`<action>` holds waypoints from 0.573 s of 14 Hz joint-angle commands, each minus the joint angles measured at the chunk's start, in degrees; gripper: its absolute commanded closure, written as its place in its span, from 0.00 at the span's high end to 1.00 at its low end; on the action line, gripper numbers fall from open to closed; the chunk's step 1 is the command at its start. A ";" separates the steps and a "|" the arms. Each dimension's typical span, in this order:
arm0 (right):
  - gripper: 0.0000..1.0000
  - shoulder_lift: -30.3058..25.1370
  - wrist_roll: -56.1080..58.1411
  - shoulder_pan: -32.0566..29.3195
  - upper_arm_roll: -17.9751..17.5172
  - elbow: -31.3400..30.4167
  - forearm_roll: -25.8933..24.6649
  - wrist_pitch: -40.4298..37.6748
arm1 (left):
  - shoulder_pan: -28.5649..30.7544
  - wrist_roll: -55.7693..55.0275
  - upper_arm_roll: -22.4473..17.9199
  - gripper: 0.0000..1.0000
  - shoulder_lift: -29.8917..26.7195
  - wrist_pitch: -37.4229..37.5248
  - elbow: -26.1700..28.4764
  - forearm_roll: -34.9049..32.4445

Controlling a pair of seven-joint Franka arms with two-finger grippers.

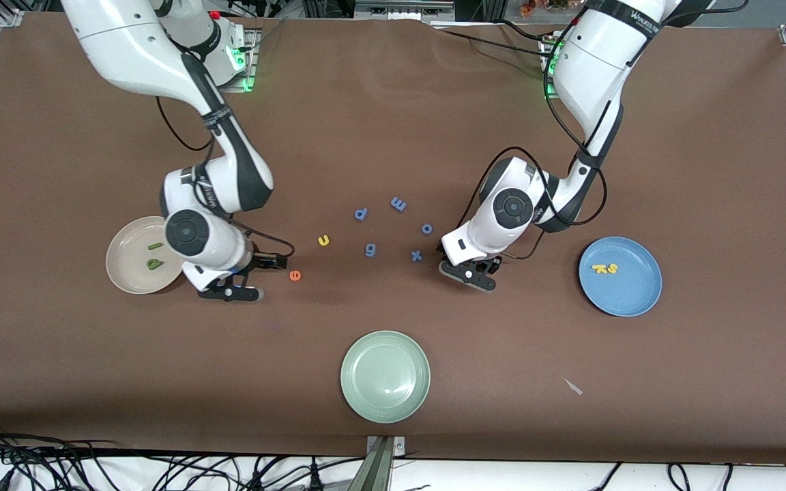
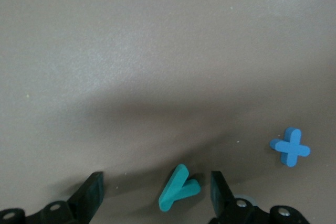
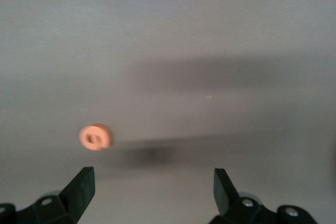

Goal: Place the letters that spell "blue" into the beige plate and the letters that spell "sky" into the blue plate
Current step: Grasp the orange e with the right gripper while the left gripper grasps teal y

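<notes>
The beige plate (image 1: 119,269) holds the green l (image 1: 155,245) and green b (image 1: 154,264). In the blue plate (image 1: 632,296) lie the yellow s and k (image 1: 604,269). The teal y (image 2: 178,188) lies on the table between the fingers of my open left gripper (image 2: 155,196), closer to one finger; in the front view that gripper (image 1: 469,271) hides it. My right gripper (image 1: 229,292) is open and empty over the table between the beige plate and the orange e (image 1: 295,275) (image 3: 95,136). The yellow u (image 1: 324,240) lies farther from the camera than the e.
Several blue letters lie mid-table: d (image 1: 361,214), m (image 1: 398,203), o (image 1: 427,228), g (image 1: 370,250) and x (image 1: 417,256) (image 2: 290,147), the x right beside my left gripper. A pale green plate (image 1: 385,402) sits near the table's front edge.
</notes>
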State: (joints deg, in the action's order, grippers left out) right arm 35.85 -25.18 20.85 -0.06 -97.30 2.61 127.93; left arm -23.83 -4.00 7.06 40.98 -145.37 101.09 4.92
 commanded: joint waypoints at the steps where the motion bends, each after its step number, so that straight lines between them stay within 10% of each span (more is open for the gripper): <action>1: 1.00 3.60 -6.71 2.09 0.15 5.01 0.99 0.21 | -1.83 0.83 -1.08 0.91 1.12 0.00 -1.68 -1.06; 8: 1.00 6.86 -7.70 2.71 -1.43 5.37 1.52 5.75 | -2.62 1.71 -1.08 0.76 1.30 0.00 -0.89 -5.44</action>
State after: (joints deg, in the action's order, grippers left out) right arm 41.73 -32.39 23.46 -0.64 -93.30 2.86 133.43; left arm -25.22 -2.86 6.63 41.18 -145.27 100.86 1.97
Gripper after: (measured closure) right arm 0.000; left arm 0.242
